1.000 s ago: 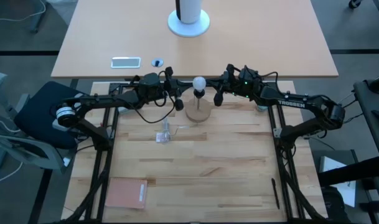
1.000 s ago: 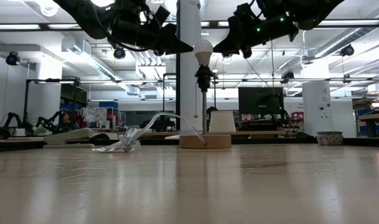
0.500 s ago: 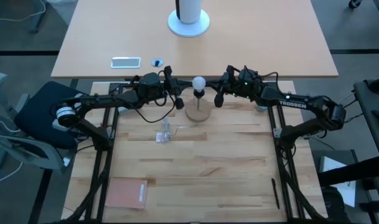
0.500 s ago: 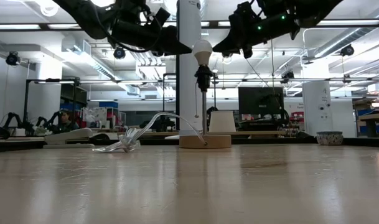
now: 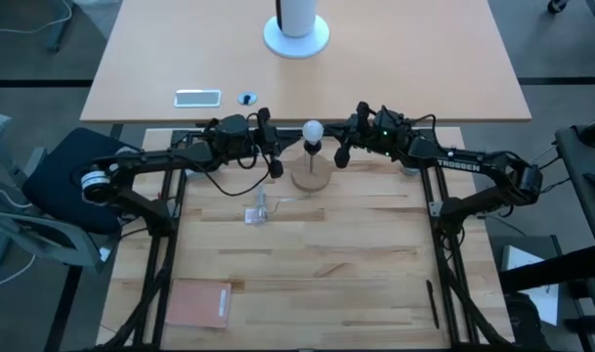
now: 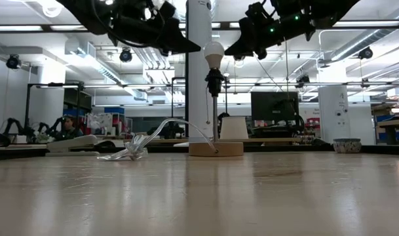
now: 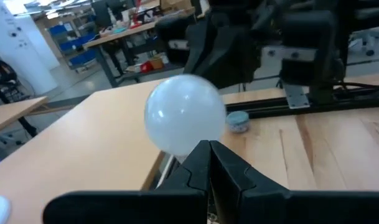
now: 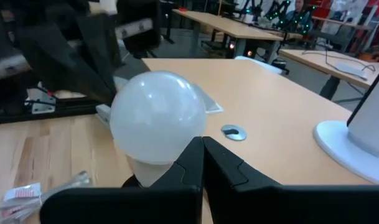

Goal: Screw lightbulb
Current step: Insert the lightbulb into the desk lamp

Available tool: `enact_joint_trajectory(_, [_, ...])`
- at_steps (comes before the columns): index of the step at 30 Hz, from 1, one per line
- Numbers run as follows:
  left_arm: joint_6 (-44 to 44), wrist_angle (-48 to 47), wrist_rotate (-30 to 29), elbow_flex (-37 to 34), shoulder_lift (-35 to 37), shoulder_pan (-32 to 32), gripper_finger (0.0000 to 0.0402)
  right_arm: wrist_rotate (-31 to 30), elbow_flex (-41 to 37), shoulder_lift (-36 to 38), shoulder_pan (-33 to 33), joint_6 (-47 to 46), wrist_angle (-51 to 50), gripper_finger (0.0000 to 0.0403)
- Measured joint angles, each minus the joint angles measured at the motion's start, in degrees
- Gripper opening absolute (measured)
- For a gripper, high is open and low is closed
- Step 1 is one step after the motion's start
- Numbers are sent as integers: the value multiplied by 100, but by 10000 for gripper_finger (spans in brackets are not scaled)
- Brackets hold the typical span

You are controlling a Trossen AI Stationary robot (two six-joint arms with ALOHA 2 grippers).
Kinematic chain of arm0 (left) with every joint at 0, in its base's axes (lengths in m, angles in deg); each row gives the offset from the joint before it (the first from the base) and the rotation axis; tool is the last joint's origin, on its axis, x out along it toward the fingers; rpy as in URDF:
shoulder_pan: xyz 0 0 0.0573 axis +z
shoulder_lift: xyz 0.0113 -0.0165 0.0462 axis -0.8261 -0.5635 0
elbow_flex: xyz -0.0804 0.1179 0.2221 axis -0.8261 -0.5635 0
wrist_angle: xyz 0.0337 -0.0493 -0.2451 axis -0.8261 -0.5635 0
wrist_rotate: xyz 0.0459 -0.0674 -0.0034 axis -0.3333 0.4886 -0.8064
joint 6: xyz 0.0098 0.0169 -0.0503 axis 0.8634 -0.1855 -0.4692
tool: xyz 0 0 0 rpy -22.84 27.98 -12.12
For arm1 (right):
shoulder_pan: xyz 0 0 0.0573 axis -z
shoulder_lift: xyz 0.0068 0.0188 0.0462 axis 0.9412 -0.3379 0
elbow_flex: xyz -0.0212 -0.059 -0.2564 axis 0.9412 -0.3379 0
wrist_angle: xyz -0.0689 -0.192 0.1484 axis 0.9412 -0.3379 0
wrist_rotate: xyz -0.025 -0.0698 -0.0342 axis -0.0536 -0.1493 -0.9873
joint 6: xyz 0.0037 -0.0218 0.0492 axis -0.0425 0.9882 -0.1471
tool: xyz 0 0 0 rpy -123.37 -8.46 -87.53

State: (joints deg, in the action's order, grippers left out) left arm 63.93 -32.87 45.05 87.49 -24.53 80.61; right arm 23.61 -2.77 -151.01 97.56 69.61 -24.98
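The frosted white lightbulb (image 5: 313,130) (image 6: 214,52) stands upright with its base in the black socket on top of a thin stem (image 6: 214,111). The stem rises from a round wooden disc (image 5: 312,179) at the table's far middle. My left gripper (image 5: 276,164) (image 6: 198,52) (image 7: 209,146) is shut and hangs at bulb height, just to the bulb's left. My right gripper (image 5: 341,154) (image 6: 229,52) (image 8: 201,142) is also shut, at the same height on the bulb's right. Both point roughly level toward the bulb, with a small gap to it.
A crumpled clear plastic wrapper (image 5: 257,209) (image 6: 130,154) lies left of the disc. A reddish flat pad (image 5: 199,303) sits at the near left and a black pen (image 5: 433,303) at the near right. Beyond, another table holds a white stand (image 5: 297,34) and a phone (image 5: 197,97).
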Motion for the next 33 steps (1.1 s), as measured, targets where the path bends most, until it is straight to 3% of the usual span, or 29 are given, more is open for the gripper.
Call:
enact_joint_trajectory(5, [0, 439, -18, -6, -149, -2, 0, 185, 0, 2, -6, -2, 0, 0])
enact_joint_trajectory(22, [175, 398, -129, 258, -463, 63, 0, 111, -2, 17, -140, 13, -111, 0])
enact_joint_trajectory(28, [191, 323, -629, 258, -467, 69, 0, 290, -2, 56, -213, -10, -176, 0])
enact_joint_trajectory(33, [197, 225, -714, 258, -474, 74, 0, 274, -2, 56, -313, -7, -179, 0])
